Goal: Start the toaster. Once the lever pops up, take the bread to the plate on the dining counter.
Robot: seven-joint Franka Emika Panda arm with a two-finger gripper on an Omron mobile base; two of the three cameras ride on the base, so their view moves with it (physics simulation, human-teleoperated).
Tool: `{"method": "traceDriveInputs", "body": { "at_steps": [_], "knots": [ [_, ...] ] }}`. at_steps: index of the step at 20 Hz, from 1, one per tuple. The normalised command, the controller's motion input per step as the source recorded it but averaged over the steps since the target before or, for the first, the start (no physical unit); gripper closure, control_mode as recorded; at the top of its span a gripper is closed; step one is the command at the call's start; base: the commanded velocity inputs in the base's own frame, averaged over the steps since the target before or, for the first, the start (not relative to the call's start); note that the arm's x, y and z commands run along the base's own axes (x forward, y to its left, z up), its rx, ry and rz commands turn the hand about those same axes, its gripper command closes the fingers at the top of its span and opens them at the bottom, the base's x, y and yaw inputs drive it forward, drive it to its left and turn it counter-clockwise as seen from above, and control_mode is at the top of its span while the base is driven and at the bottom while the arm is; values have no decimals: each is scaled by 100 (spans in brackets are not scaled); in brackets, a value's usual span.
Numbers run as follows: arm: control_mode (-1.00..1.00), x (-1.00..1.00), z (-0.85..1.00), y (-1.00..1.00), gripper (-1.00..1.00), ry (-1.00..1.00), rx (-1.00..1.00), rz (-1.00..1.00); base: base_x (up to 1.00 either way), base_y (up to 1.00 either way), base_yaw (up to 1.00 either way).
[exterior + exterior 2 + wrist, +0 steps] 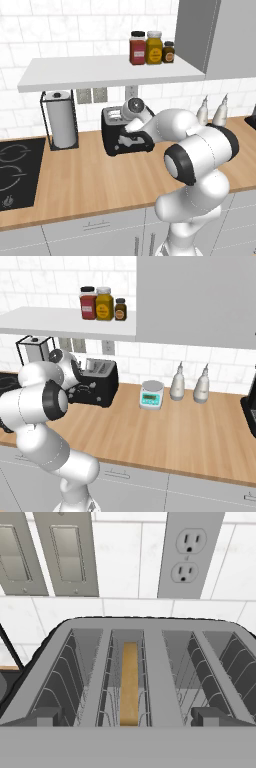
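The glossy black toaster (114, 131) stands on the wood counter against the tiled wall, also seen from the other side as the toaster (102, 378). My gripper (132, 139) hangs at its front face, close above it, partly covering it. In the hand view I look down on the toaster (155, 662) top; the bread (129, 682) stands on edge deep in the second slot from the left. My gripper (130, 717) is open, one fingertip at each side of the toaster's near edge, holding nothing. The plate and the dining counter are out of view.
A paper towel roll (61, 125) stands left of the toaster, a black cooktop (15, 170) further left. A shelf (100, 72) with three jars hangs overhead. To the right stand a small scale (151, 394) and two bottles (177, 383). A wall outlet (187, 554) is behind.
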Motion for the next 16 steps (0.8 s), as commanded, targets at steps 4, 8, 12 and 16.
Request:
{"method": "traceDriveInputs", "body": {
  "at_steps": [4, 8, 12, 16],
  "knots": [
    [-100, 0, 0, 0, -100, 0, 0, 0, 0, 0, 0],
    [-100, 0, 0, 0, -100, 0, 0, 0, 0, 0, 0],
    [-100, 0, 0, 0, -100, 0, 0, 0, 0, 0, 0],
    [-100, 0, 0, 0, -100, 0, 0, 0, 0, 0, 0]
  ]
}}
